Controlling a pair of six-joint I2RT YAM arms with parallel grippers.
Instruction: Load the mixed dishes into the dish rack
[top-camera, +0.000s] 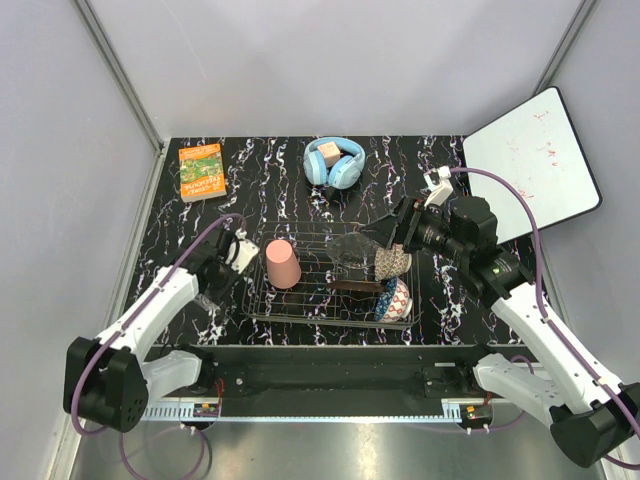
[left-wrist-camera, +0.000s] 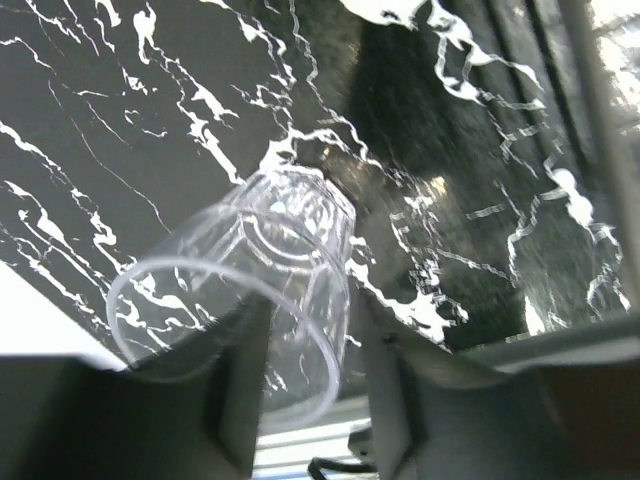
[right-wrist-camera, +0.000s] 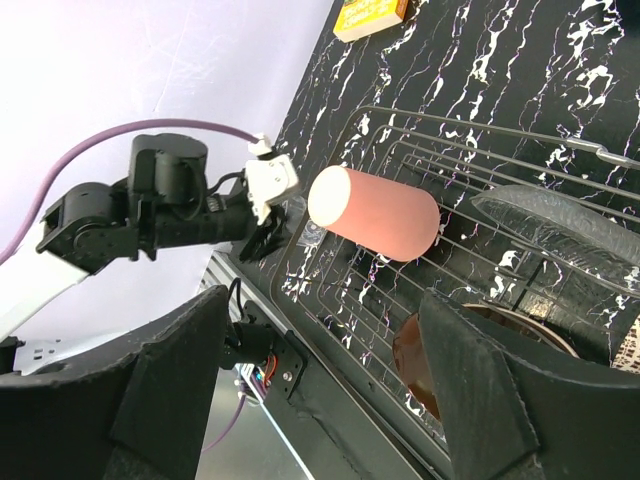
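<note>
We are gripping the tumbler (left-wrist-camera: 255, 270) at the rack's (top-camera: 300, 305) 9 o'clock edge.
Our left end effector (left-wrist-camera: 310, 345) is clamping the tilted tumbler; our right end effector (right-wrist-camera: 322, 310) is hovering, fingers apart, over the rack's 2 o'clock side, with the cup (top-camera: 283, 264) standing upside down inside.

Nothing legible shows in any view. The orange book (top-camera: 200, 171) at the far left of the counter (top-camera: 270, 190) carries pale title lines on its cover, but they are too small and blurred to read. The whiteboard (top-camera: 532, 165) at the far right shows only faint reddish smudges, no readable words.
</note>
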